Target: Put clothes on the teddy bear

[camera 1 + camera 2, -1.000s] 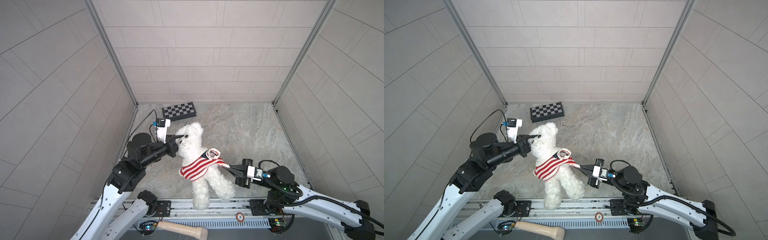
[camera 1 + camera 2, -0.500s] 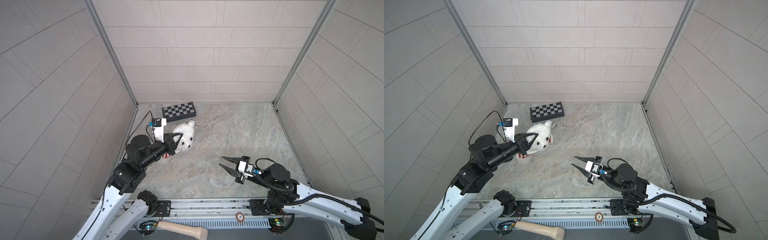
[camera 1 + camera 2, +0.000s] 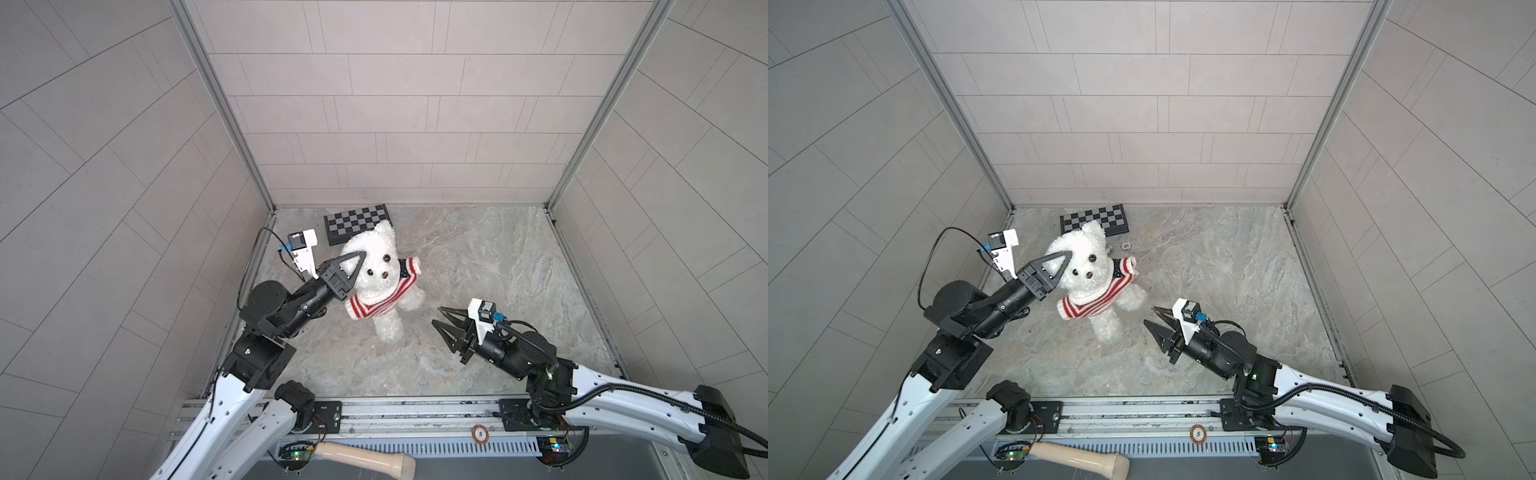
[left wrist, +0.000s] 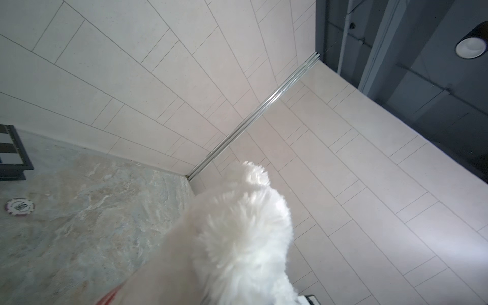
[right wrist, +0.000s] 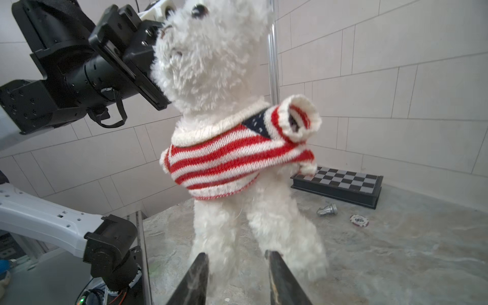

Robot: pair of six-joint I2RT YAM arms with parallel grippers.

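The left gripper is clenched on the teddy bear at the side of its head. It is probably on an ear, though fur hides the contact. The bear is held upright near the back left corner of the surface, just in front of the chessboard. The striped sweater is round its chest, with one sleeve sticking out hollow. The right gripper — jaws parted, grasping nothing — sits near the legs.

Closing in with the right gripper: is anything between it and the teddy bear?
Nothing visible. The open right gripper faces the legs of the teddy bear, apart from them; chess piece and poker chip lie farther back.
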